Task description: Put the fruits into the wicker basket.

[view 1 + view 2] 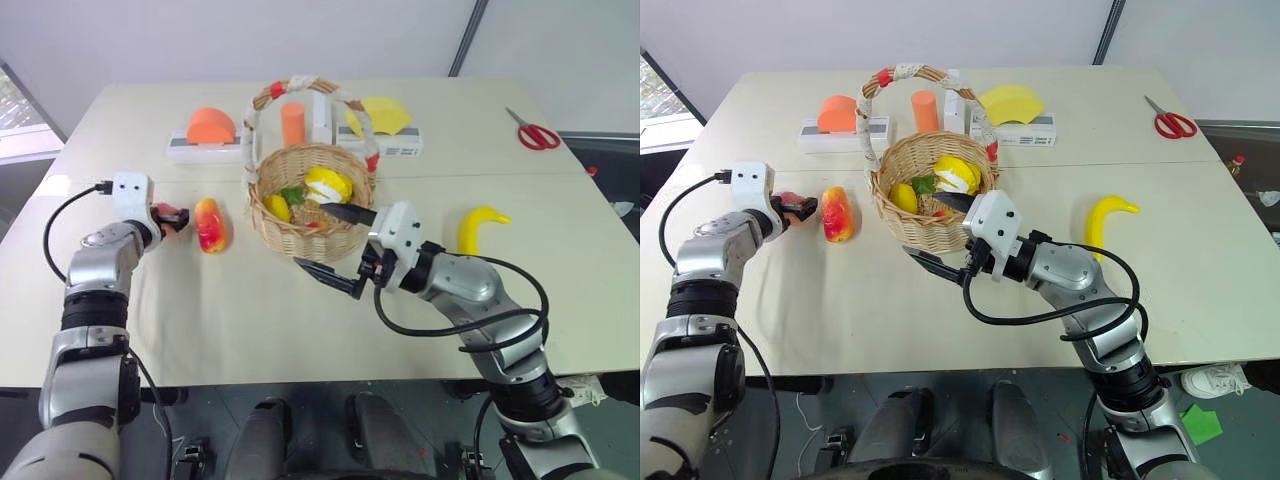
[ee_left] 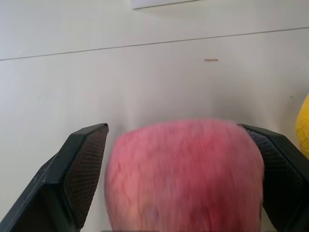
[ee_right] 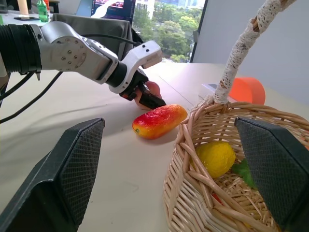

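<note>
Peach (image 2: 183, 174) sits between my left hand's (image 1: 172, 218) spread fingers, which aren't clearly pinching it, just beside the mango (image 1: 210, 224) left of the wicker basket (image 1: 310, 205). My right hand (image 1: 336, 245) hangs spread wide at the basket's near rim. I see the banana (image 1: 478, 226) alone on open counter (image 1: 250, 320) to the right, well clear of the edges.

Pink peach (image 2: 183, 174) was seen on the table, just left of red-yellow mango (image 1: 210, 225). Wicker basket (image 1: 300, 235) stood upright at centre; curved banana (image 1: 478, 226) lay well right.
</note>
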Motion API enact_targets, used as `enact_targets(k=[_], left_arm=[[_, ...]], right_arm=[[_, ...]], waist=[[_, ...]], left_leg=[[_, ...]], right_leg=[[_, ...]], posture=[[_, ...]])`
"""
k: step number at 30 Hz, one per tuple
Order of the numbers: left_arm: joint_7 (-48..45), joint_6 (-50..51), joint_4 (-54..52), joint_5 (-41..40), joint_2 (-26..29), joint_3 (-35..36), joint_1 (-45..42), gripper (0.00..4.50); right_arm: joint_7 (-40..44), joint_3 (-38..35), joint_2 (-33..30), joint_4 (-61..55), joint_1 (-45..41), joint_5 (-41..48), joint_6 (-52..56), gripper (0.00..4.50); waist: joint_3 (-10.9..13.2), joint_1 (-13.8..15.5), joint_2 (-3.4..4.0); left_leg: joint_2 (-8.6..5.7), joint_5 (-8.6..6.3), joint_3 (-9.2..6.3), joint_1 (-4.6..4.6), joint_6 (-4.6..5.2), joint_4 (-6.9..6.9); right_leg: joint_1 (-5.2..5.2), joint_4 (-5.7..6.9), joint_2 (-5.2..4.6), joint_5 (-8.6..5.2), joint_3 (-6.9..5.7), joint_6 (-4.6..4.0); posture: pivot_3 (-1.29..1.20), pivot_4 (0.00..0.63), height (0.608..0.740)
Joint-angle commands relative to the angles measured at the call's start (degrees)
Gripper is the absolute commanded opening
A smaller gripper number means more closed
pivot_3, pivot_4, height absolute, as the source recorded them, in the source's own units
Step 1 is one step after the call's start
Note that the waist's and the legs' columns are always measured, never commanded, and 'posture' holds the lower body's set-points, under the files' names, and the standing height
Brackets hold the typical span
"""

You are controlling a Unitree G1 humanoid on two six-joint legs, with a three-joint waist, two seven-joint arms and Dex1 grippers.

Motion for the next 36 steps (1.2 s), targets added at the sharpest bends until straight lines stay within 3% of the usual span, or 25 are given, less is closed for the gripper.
enact_targets(k=[1,3,7,11,16,18,20,24,27,31,36], left_arm=[[0.1,-1.1,-1.5,0.2,0.8,1.5,-0.7,3.13],[0.5,-0.2,-2.4,0.4,1.3,1.5,-0.1,2.51],[0.4,-0.4,-8.6,-0.3,2.9,3.2,3.0,2.51],[-4.0,-0.4,-22.8,-5.5,4.0,7.7,8.0,2.51],[-17.3,5.9,-49.0,-22.1,5.1,9.5,15.8,2.51],[-19.6,10.1,-56.0,-25.3,5.3,4.2,15.6,2.51],[-18.0,12.3,-57.7,-23.1,4.3,-2.0,12.6,2.51],[-13.5,11.4,-50.8,-13.2,-1.5,-14.3,2.3,2.51],[-12.8,11.2,-45.5,-9.8,-4.3,-17.9,-1.5,2.51],[-13.0,11.4,-41.8,-9.1,-6.3,-17.5,-3.4,4.44],[-15.1,13.6,-44.7,-13.7,-5.1,-10.9,-2.7,4.44]], right_arm=[[-0.1,-0.1,0.5,-1.2,-0.5,-0.1,-1.1,4.50],[0.0,-0.2,0.6,-1.3,-1.0,0.0,-0.8,4.50],[0.2,-0.5,0.6,-1.0,-1.8,0.0,-0.8,4.50],[0.5,-1.0,0.3,-0.8,-2.2,0.1,-0.7,4.50],[1.2,-2.1,-0.4,0.4,-3.2,0.5,-0.8,4.50],[1.6,-2.5,-0.7,1.6,-4.0,0.3,-1.2,4.50],[1.9,-2.5,-0.7,2.4,-4.5,0.2,-1.4,4.50],[2.0,-1.9,-0.3,3.0,-5.0,-0.3,-1.7,4.50],[1.3,-1.5,0.2,2.6,-4.9,-0.6,-1.6,4.50],[-0.2,-1.7,0.5,2.0,-3.9,-1.4,-1.2,4.50],[-1.8,-2.1,-0.1,2.2,-2.2,-2.6,-0.5,4.50]], waist=[[0.0,0.1,0.00],[0.0,0.3,0.00],[0.0,0.3,0.00],[0.0,0.3,-0.01],[0.0,0.8,-0.02],[0.0,0.8,-0.02],[0.0,0.9,-0.02],[0.0,0.7,-0.03],[0.0,0.0,-0.02],[0.0,-0.6,-0.01],[0.0,-0.8,-0.01]], left_leg=[[0.00,0.00,0.00,0.00,0.00,0.00],[0.00,0.00,0.00,0.00,0.00,0.00],[0.00,0.00,0.01,0.00,0.00,0.00],[0.05,0.00,0.00,-0.03,0.00,-0.02],[0.01,-0.01,-0.03,-0.09,-0.03,-0.03],[0.01,-0.01,-0.04,-0.08,-0.03,-0.02],[-0.01,-0.01,-0.06,-0.03,-0.03,-0.02],[-0.03,0.00,-0.09,0.03,-0.02,0.03],[-0.04,0.00,0.02,0.03,0.00,0.01],[0.03,0.00,0.02,-0.01,0.00,-0.04],[0.05,0.01,0.02,-0.04,-0.02,0.00]], right_leg=[[0.00,0.00,0.00,0.00,0.00,0.00],[0.00,0.00,0.00,0.00,0.00,0.00],[-0.01,0.00,-0.01,0.00,0.02,0.00],[-0.05,0.00,0.00,0.00,0.03,-0.01],[-0.02,-0.10,-0.16,0.00,0.06,-0.02],[0.04,-0.17,-0.16,0.00,0.06,-0.02],[0.13,-0.20,-0.16,0.00,0.04,-0.02],[0.20,-0.18,0.07,0.01,-0.06,0.00],[0.14,-0.17,0.19,0.01,-0.01,0.00],[0.00,-0.11,0.21,-0.01,0.01,-0.02],[-0.01,-0.07,0.15,0.00,0.01,-0.01]], posture=[[0.00,0.150,0.740],[0.00,0.150,0.740],[0.00,0.150,0.740],[0.00,0.150,0.740],[0.00,0.150,0.740],[0.00,0.150,0.740],[0.00,0.150,0.740],[0.00,0.150,0.740],[0.00,0.150,0.740],[0.00,0.150,0.740],[0.00,0.150,0.740]])
